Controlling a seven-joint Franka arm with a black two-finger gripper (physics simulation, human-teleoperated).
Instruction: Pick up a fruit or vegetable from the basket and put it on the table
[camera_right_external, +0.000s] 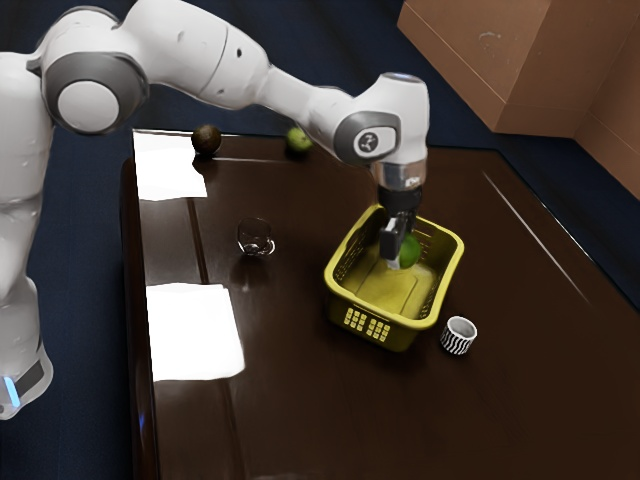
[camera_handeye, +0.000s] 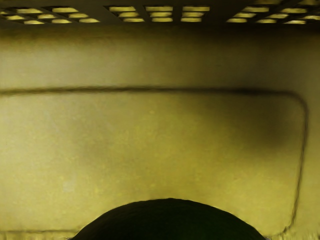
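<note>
Exterior view, end effector (camera_right_external: 397, 254) at green fruit (camera_right_external: 410, 251) in basket (camera_right_external: 376, 311), spread or pinching, cannot tell

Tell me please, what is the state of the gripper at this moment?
Gripper: at the round green item within the yellow basket's outline; whether open or closed on it cannot be told.
</note>
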